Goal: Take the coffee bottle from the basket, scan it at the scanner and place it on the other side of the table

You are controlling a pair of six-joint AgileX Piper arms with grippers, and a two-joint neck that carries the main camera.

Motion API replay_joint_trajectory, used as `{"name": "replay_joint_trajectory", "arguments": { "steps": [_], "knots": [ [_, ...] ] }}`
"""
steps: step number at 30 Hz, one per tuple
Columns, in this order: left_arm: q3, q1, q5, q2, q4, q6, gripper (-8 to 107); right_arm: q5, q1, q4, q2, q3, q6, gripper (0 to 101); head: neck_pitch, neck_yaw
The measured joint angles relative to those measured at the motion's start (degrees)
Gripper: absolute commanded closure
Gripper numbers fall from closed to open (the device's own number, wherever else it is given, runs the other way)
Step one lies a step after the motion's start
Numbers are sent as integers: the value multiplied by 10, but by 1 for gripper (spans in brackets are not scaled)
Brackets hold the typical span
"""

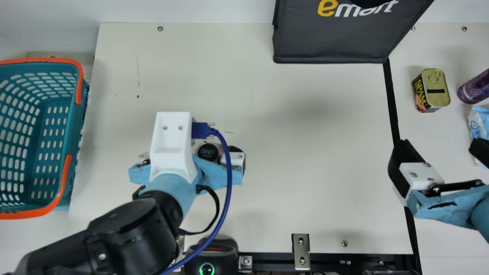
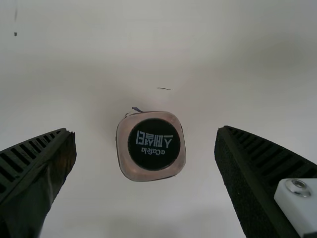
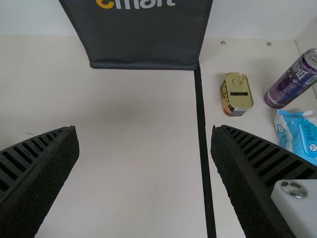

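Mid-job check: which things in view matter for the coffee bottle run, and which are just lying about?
Job: coffee bottle; left pincer, open, lined up with it; basket; scanner.

Lying about: gold-topped tin; purple can; blue-white packet; dark bag.

Cream tabletop (image 1: 305,198) beneath a pale far wall (image 1: 191,10), in soft, even light.
At the far left, the far wall meets a side wall (image 1: 8,42); another pale wall (image 3: 308,37) rises at the far right. A black strip (image 1: 392,103) runs from far to near along the table's right part. Small screws (image 1: 160,28) dot its far edge, a thin scratch (image 1: 137,68) marks the far left, and a metal bracket (image 1: 301,251) sits at the near edge, with blurred shadows across the surface.
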Motion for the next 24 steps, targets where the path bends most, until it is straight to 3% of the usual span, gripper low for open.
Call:
{"name": "replay_joint_trajectory", "arguments": {
  "steps": [18,24],
  "knots": [
    [34,0,-40,43,34,-32,9,-1,0,0,0,0,0,6,0,0],
    [47,2,-59,47,42,-43,49,-1,0,0,0,0,0,6,1,0]
  ]
}}
